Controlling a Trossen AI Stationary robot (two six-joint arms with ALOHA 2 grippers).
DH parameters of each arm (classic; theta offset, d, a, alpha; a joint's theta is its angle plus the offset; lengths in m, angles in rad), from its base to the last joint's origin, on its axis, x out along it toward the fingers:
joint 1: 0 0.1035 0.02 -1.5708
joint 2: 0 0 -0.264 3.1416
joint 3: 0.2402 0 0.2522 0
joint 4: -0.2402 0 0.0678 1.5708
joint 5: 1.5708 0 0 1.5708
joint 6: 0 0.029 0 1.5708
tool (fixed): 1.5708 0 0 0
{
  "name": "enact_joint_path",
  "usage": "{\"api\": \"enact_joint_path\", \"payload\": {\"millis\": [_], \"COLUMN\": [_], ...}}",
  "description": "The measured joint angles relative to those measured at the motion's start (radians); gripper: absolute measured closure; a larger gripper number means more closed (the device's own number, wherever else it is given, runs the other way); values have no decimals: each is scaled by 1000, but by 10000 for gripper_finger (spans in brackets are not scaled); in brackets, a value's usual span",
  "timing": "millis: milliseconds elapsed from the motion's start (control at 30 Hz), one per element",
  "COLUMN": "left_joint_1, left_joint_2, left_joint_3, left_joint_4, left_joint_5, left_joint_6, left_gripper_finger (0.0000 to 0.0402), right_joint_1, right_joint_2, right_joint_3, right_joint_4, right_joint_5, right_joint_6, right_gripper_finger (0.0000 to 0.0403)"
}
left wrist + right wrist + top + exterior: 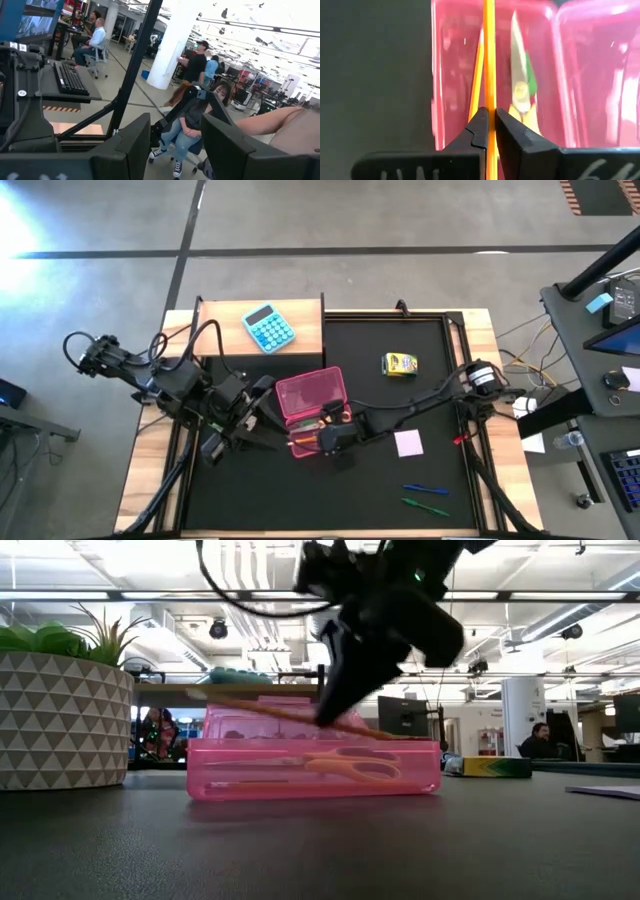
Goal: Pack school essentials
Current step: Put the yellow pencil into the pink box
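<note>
An open pink plastic box (312, 408) (313, 772) lies mid-table, with yellow-handled scissors (352, 765) (522, 95) and one orange pencil (477, 75) inside. My right gripper (330, 442) (326, 718) (490, 117) hangs over the box, shut on the second orange pencil (285, 712) (490, 60). My left gripper (258, 395) (175, 145) waits open just left of the box, facing the room. The yellow crayon box (399, 364) (495, 767), white note pad (408, 443), blue pen (425, 490) and green pen (425, 506) lie flat on the mat. My right gripper pinches the orange pencil's shaft (490, 102) between its two fingertips, coming from above and pointing down. The pencil is lifted above the open pink box and tilted, with one end lower toward the box's rim (395, 734); whether that end touches the rim I cannot tell.
A light-blue calculator (268, 327) sits on a wooden block at the table's far left. A potted green plant (60, 720) stands close to the low camera. A small red item (460, 440) lies near the mat's right edge. People sit in the room beyond.
</note>
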Motion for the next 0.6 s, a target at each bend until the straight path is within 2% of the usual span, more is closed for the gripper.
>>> {"api": "enact_joint_path", "payload": {"millis": [600], "left_joint_1": [0], "left_joint_2": [-20], "left_joint_3": [0], "left_joint_4": [-8], "left_joint_5": [1], "left_joint_6": [6], "left_gripper_finger": [244], "right_joint_1": [0], "right_joint_2": [35], "right_joint_3": [-6], "right_joint_4": [-33], "right_joint_5": [-2], "right_joint_6": [9], "right_gripper_finger": [390]}}
